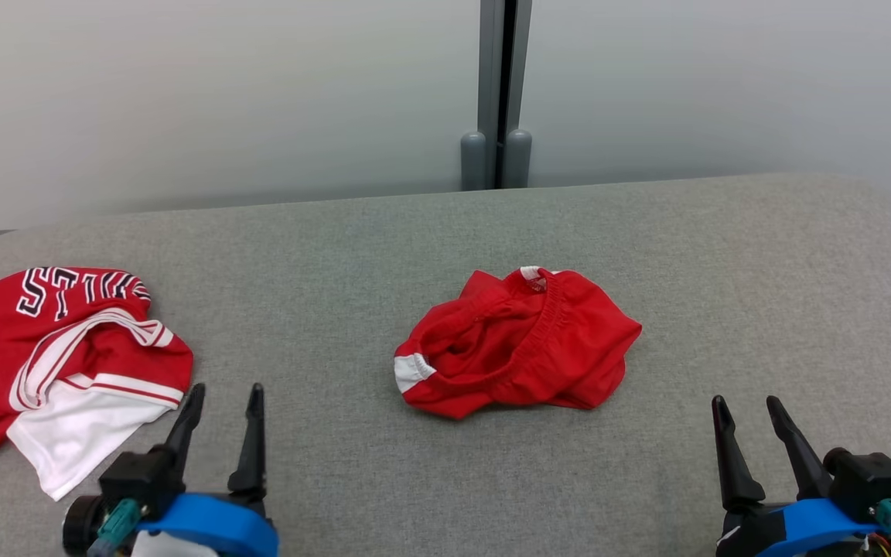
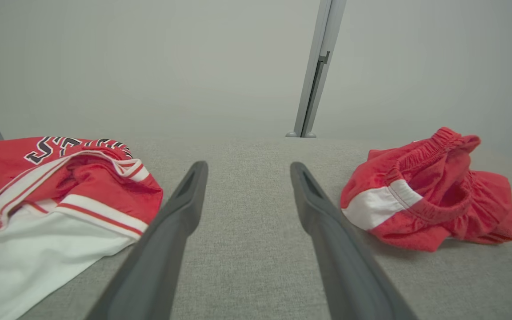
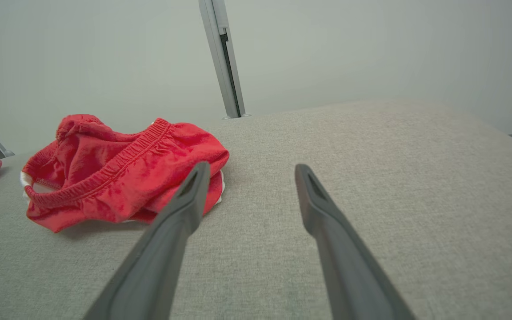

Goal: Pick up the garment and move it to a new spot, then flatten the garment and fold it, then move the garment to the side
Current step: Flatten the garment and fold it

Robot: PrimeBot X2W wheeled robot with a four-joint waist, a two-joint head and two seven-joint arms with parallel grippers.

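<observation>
Both the left gripper [image 1: 227,389] and the right gripper [image 1: 745,401] had their dark fingers spread wide, with nothing between them, at the near side of the soft grey top [image 1: 445,480]. The red garment [image 1: 519,344] lay in a crumpled heap in the middle of the top, farther back, between the two grippers and touching neither. A red and white shirt [image 1: 59,348] with letters on it lay bunched up just beside the left gripper.
</observation>
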